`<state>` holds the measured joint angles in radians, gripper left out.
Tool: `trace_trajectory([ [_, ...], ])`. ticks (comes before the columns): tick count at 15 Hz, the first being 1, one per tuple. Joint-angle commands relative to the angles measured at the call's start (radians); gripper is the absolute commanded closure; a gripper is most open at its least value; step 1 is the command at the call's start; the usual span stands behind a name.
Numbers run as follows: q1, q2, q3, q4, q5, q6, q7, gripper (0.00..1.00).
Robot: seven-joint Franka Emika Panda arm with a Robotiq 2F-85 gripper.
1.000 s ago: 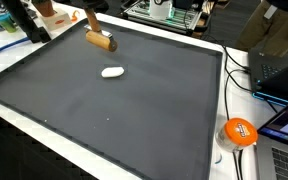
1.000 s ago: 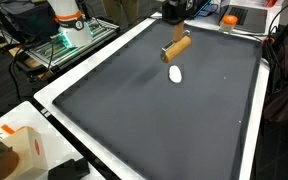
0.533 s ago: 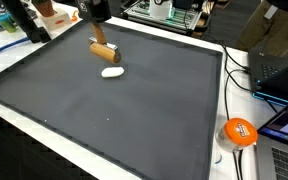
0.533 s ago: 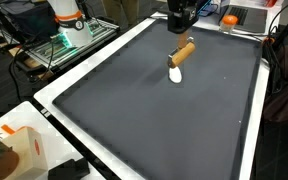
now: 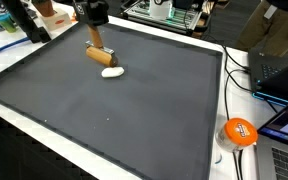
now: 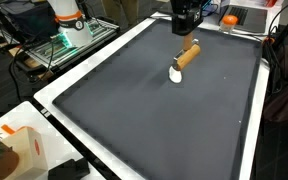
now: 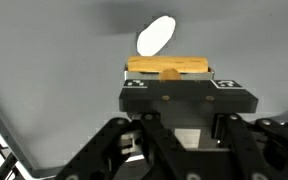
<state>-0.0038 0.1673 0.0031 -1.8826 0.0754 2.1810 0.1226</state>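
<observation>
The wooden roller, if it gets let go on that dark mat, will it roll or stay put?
Likely to stay put: the wooden roller has a handle that would tip down onto the flat mat. It looks rigid, held straight in the half-open jaws.

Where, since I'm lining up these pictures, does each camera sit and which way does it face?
An exterior view: raised beside the mat, facing across it; the tool shows upper left.
An exterior view: raised beside the mat, facing along it; the tool shows top centre.
Wrist view: on the wrist, facing down at the mat; the tool fills the bottom.
All share the wooden roller and the white lump.
</observation>
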Motion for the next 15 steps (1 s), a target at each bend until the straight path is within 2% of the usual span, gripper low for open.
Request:
trace_trajectory([
  [1,0.003,0.001,-0.003,0.001,0.0,-0.003,-0.001,0.53],
  [4,0.003,0.006,-0.003,0.001,0.0,-0.003,-0.001,0.53],
  [5,0.003,0.007,-0.003,0.001,0.0,-0.003,-0.001,0.78],
  [15,0.003,-0.169,-0.006,-0.262,-0.011,0.221,0.009,0.78],
])
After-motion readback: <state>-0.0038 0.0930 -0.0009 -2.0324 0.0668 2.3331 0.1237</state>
